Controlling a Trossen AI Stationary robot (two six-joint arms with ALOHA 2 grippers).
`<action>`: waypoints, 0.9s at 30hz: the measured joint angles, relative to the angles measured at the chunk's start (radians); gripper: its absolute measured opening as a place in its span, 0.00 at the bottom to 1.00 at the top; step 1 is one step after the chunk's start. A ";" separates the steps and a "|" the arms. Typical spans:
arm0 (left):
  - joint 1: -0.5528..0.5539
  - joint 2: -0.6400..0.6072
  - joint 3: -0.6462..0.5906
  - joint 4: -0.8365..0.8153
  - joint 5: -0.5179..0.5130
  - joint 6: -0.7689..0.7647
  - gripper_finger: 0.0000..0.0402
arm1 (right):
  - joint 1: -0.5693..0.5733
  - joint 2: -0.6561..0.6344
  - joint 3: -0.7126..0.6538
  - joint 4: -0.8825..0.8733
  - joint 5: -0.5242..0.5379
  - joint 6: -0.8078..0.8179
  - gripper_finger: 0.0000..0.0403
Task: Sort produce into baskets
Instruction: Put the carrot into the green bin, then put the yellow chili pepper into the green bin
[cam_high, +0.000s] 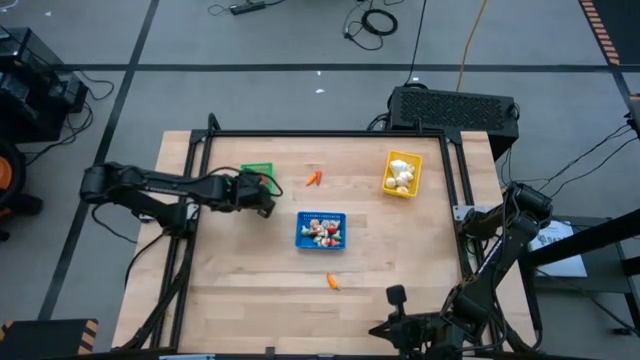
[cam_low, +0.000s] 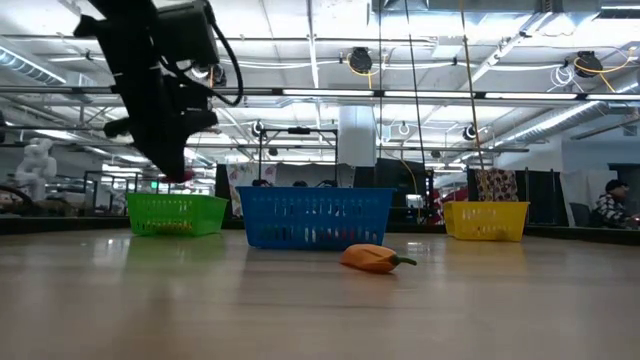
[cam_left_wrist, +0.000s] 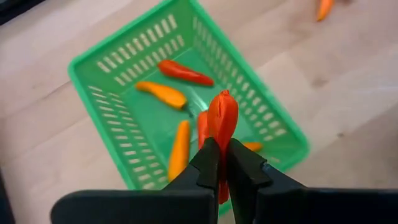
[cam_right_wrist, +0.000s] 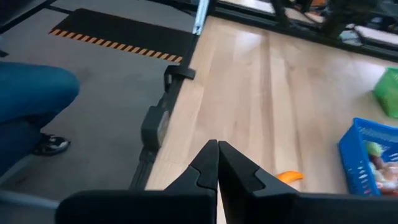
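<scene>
light: bright overhead strips | glare: tabletop (cam_low: 300, 300) sheen | blur: right wrist view soft

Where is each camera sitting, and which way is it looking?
High view: above the table, looking straight down; both dark arms show, the left end effector by the green perforated plastic basket.
Low view: at tabletop height, looking across; the left arm hangs in from above.
Left wrist view: on the left arm, looking down into the green basket; its fingers pinch a slim red-orange toy pepper.
Right wrist view: on the right arm at the table's edge; the shut right end effector shows.
Shared: high and low both show the blue perforated plastic basket.
</scene>
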 joint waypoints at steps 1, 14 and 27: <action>0.008 0.007 0.000 -0.002 0.000 0.002 0.05 | 0.000 0.000 0.000 0.000 -0.014 0.000 0.00; 0.033 0.023 0.000 -0.004 -0.034 0.058 0.33 | 0.000 0.000 0.000 -0.037 -0.049 -0.005 0.00; -0.057 0.022 0.205 0.078 0.110 0.229 0.40 | 0.000 0.000 0.000 -0.035 -0.046 -0.024 0.00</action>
